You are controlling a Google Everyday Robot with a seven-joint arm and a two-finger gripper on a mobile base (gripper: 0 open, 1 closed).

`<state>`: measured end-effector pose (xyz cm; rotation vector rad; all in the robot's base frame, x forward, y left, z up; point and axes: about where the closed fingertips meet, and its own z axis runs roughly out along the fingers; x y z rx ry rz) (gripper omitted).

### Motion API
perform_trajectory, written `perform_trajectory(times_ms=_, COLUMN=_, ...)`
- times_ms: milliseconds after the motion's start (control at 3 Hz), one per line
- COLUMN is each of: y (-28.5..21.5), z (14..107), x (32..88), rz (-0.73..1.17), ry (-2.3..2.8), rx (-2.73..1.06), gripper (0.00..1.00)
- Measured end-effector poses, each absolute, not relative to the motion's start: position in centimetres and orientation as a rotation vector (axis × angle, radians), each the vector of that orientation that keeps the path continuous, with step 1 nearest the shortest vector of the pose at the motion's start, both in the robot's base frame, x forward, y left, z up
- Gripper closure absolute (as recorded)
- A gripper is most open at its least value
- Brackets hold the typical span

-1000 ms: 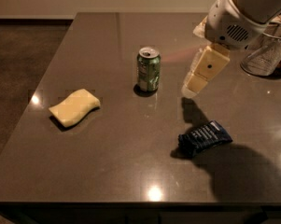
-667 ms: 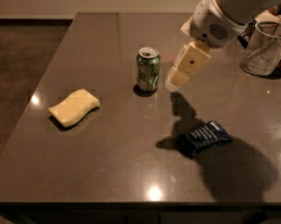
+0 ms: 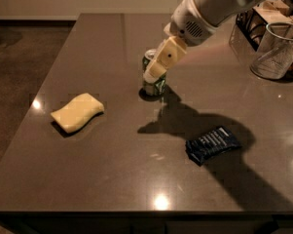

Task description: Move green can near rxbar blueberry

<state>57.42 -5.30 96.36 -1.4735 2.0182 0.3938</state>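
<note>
The green can (image 3: 155,84) stands upright near the middle of the dark table (image 3: 112,150). My gripper (image 3: 155,72) reaches down from the upper right and sits right over the can, covering its upper half; only the can's lower body and part of its rim show. The rxbar blueberry (image 3: 213,144), a dark blue wrapper with pale lettering, lies flat to the right and nearer the front, well apart from the can.
A pale yellow wavy sponge (image 3: 77,112) lies on the table's left side. A wire mesh cup (image 3: 277,51) and a dark rack (image 3: 253,23) with items stand at the back right. The table's front edge runs along the bottom.
My gripper has moved left, from beside the can's right to directly over it. The can, bar and sponge have not moved.
</note>
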Motion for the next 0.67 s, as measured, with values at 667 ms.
perform_trajectory(times_ms=667, y=-3.9, z=93.9, x=59.9, rz=0.446, ry=2.036, rx=-1.480, gripper=0.00)
